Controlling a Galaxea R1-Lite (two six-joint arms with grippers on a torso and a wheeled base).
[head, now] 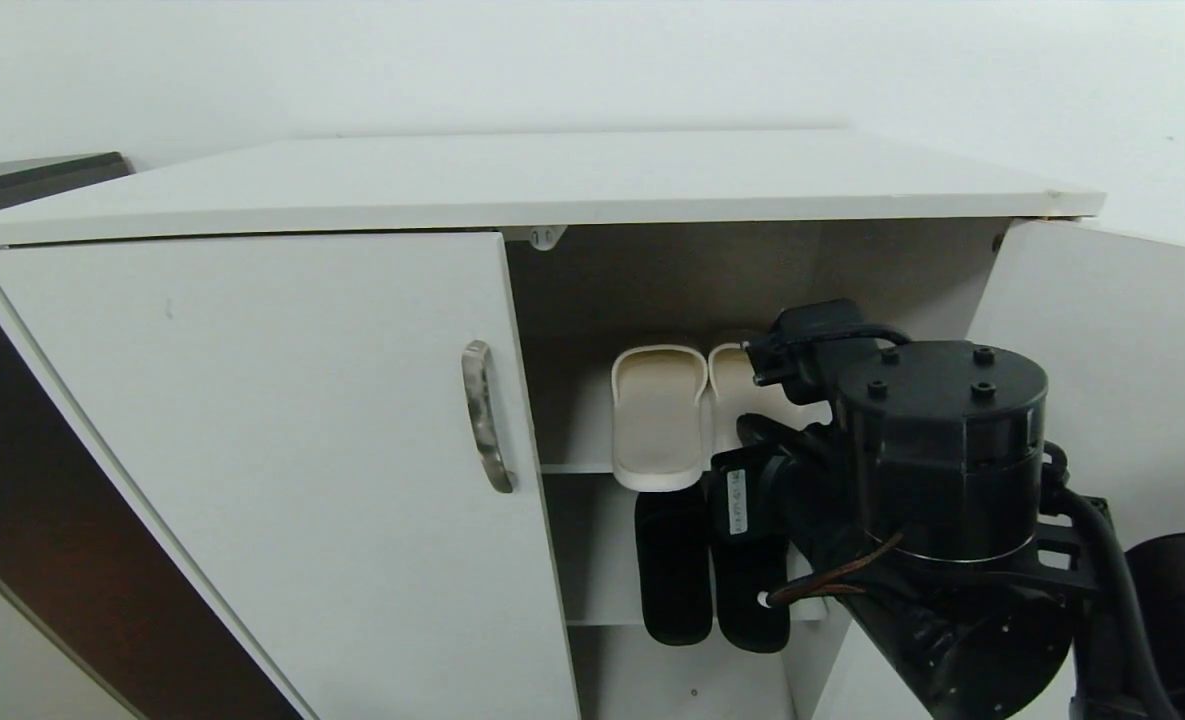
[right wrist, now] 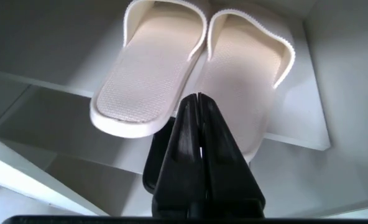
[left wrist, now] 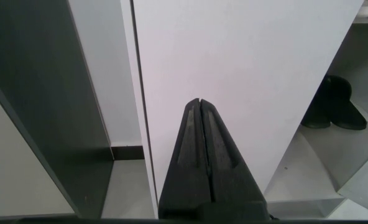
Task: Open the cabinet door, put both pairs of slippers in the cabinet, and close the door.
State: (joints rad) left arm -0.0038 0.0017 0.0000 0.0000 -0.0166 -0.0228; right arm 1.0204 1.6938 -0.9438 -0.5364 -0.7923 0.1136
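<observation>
Head view: the cabinet (head: 552, 190) seen in part from the front, its left door (head: 252, 450) shut with a curved metal handle (head: 485, 417) near its inner edge, and its right door (head: 1102, 400) swung wide open to the right. The right arm (head: 937, 450) stands in front of the open half and covers part of it.
Right wrist view: the right hand (right wrist: 199, 99) up close, fingers pressed together and holding nothing, its tip just in front of the white slippers (right wrist: 153, 68).
Left wrist view: the left hand (left wrist: 199, 102), likewise closed tight on nothing, pointing at the face of the shut left door (left wrist: 234, 74). Past that door's edge this view catches the black slippers (left wrist: 336, 106) from the side.
Upper shelf (head: 572, 467): the white slippers (head: 659, 415) lie side by side, soles down, their near ends jutting over the shelf's front edge (the right one is half hidden behind the arm in the head view).
Lower shelf (head: 602, 620): the black slippers (head: 674, 575) lie side by side directly beneath the white pair, also overhanging the front edge.
Cabinet top: a flat white board.
Room: a plain pale wall (head: 592, 60) behind the cabinet, and dark furniture (head: 32, 480) just beside the cabinet on the left; the left wrist view shows a strip of floor (left wrist: 128, 186) between that and the cabinet.
</observation>
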